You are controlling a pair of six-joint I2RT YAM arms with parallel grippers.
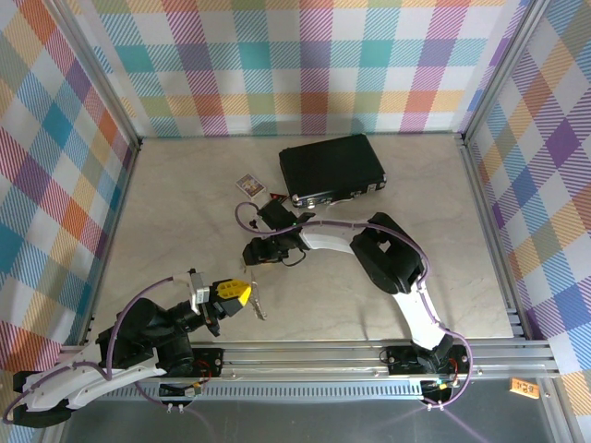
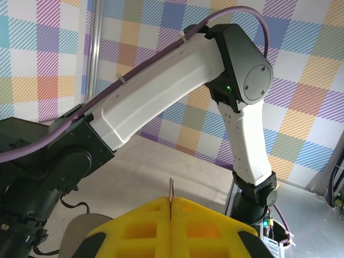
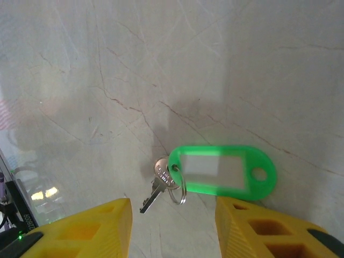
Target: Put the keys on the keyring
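Note:
The small silvery key (image 3: 159, 188) lies flat on the marble table, joined by a little split ring to a bright green oblong tag (image 3: 223, 172). My right gripper (image 3: 172, 217) hovers over it, open, with a yellow finger on each side and the key in the gap, untouched. In the top view the right gripper (image 1: 260, 251) sits mid-table. My left gripper (image 1: 235, 293) is shut on the keyring (image 1: 257, 305), a silvery loop sticking out to its right. Seen from the left wrist, the keyring (image 2: 171, 194) is a thin edge-on metal strip pinched between the closed yellow fingers (image 2: 209, 226).
A black rectangular case (image 1: 332, 169) lies at the back of the table. A little patterned card box (image 1: 247, 185) and a small red tag (image 1: 273, 195) rest just left of it. Plaid walls enclose three sides. The right arm (image 2: 161, 91) crosses the left wrist view.

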